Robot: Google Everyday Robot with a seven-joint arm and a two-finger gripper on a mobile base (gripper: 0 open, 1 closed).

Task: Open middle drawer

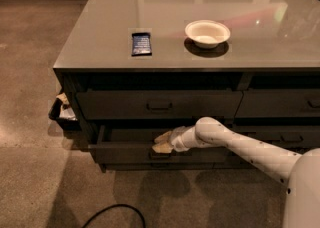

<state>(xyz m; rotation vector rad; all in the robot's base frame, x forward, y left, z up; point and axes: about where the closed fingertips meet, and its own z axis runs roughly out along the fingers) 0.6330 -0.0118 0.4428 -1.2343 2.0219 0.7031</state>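
We see the gripper [161,142] low at the front of the cabinet, at the top edge of the middle drawer [125,153] and about halfway along its width. The gripper is slightly open and has hold of nothing. The white arm [240,144] reaches to it from the lower right, crossing in front of the lower drawers on the right side. The middle drawer stands partway out: its dark front sits forward of the top drawer [200,104] above it, and a narrow strip of its inside shows between the two. The top drawer is shut flush, with its small loop handle [159,106] at centre. On the grey countertop [260,7] we find a pale bowl [207,33] and, to its left and well apart from it, a dark blue flat packet [141,43]. At the cabinet's left end a dark bin [60,114] sits on the floor with crumpled pale stuff in it. A black cable [115,213] curves over the brown floor [30,72] in front of the cabinet, well below the open drawer.
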